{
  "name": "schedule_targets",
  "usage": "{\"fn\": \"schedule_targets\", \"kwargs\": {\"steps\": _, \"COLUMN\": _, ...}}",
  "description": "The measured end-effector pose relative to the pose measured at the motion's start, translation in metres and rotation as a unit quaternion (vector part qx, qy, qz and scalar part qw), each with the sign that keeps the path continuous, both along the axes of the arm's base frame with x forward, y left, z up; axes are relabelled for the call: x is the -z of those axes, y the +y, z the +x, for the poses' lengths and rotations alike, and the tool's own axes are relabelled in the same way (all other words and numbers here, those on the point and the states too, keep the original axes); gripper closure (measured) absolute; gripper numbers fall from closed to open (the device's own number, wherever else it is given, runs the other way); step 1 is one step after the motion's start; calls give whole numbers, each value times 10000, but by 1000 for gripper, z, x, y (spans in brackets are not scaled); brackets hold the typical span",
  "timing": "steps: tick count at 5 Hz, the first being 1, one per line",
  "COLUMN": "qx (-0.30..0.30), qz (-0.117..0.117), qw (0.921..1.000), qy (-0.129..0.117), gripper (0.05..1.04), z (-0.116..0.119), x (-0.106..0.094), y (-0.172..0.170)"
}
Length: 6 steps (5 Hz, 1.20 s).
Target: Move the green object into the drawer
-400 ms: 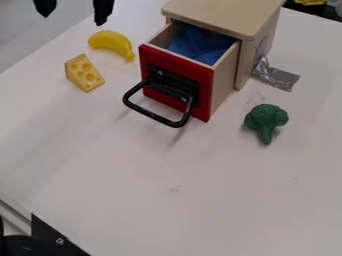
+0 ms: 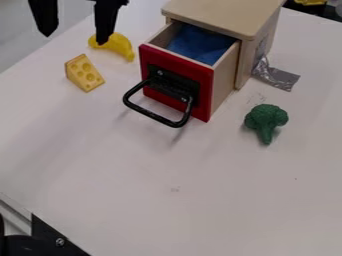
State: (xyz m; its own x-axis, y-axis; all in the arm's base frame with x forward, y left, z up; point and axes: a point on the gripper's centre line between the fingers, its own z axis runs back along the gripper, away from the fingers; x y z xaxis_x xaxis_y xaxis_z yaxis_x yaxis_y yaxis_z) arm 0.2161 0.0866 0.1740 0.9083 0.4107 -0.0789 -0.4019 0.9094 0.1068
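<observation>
At the near left corner, a black bracket [image 2: 50, 240] bears a screw. Far left, the pincer [image 2: 74, 40] hangs with its two black fingers set wide apart, holding nothing; the right fingertip overlaps a yellow toy banana [image 2: 120, 46] in the view. A toy cheese wedge [image 2: 85, 73], pitted with round holes, lies on the white worktop [image 2: 200, 175], nearer than the banana and slightly to its left. Right of both, the drawer [image 2: 177, 65] stands partly open, with a red front, a black loop handle [image 2: 152, 116] and blue material [image 2: 200, 46] inside. Its wooden cabinet [image 2: 224, 15] stands behind. Silvery tape [image 2: 279, 78] lies at the cabinet's right side. Farther right and nearer, the green toy broccoli [image 2: 266, 117] lies on the worktop, outside the drawer, stem toward the near side.
</observation>
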Motion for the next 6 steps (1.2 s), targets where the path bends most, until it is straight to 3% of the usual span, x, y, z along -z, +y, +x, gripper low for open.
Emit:
{"fn": "schedule_targets", "kwargs": {"steps": 2, "qx": 47, "qz": 108, "qw": 9999, "qy": -104, "gripper": 84, "z": -4, "x": 12, "y": -35}}
{"fn": "schedule_targets", "kwargs": {"steps": 4, "qx": -86, "qz": -25, "qw": 9988, "qy": -485, "gripper": 84, "z": 8, "x": 25, "y": -70}}
{"fn": "schedule_targets", "kwargs": {"steps": 6, "qx": -341, "qz": -141, "qw": 9984, "qy": -436, "gripper": 84, "z": 24, "x": 48, "y": -81}}
